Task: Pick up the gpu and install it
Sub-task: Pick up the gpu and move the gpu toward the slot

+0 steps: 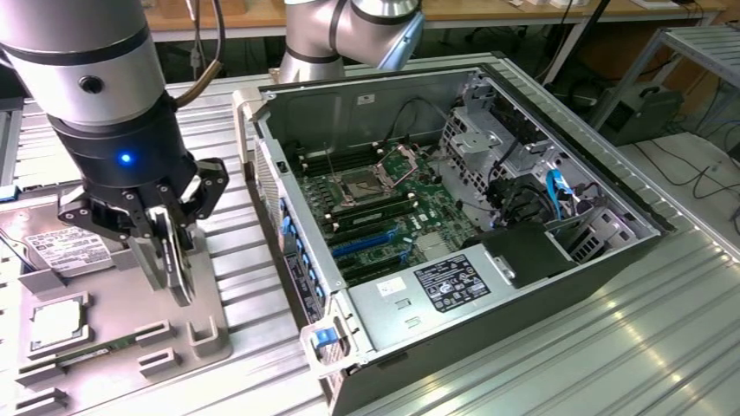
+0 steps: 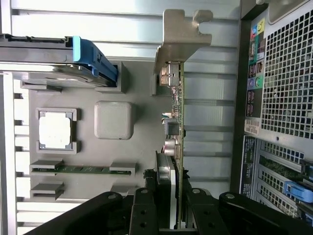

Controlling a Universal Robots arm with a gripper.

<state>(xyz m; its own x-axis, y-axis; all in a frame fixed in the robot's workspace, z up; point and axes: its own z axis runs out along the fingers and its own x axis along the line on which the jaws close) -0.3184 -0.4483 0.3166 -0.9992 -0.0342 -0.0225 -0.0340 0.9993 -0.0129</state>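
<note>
1. Tool (image 1: 162,253) (image 2: 171,201) hangs over the grey holder tray (image 1: 130,334) (image 2: 142,98), on the exterior view's left. Its black fingers (image 2: 146,208) are closed on the gpu (image 1: 176,260) (image 2: 177,115), one on each face.
2. We see the gpu edge-on and upright between the fingers. In the wrist view its thin green edge runs away from the tool to the silver end bracket (image 2: 180,41).
3. We cannot tell whether the card's lower edge touches the tray or sits just above it.
4. On the tray we note a hard drive (image 1: 64,251) (image 2: 44,58) with a white label, a square processor chip (image 1: 55,322) (image 2: 55,129) in its pocket, and a narrow green memory stick (image 2: 80,169) in its clips.
5. The open computer case (image 1: 463,217) (image 2: 286,73) lies on its side just beside the tray, towards the exterior view's right. Its motherboard (image 1: 382,208) is exposed, and the gpu is apart from it, outside the case.
6. A blue latch (image 1: 327,336) sits at the case's near corner.
7. Tray and case both rest on the ribbed metal table (image 1: 647,338) (image 2: 210,98).
</note>
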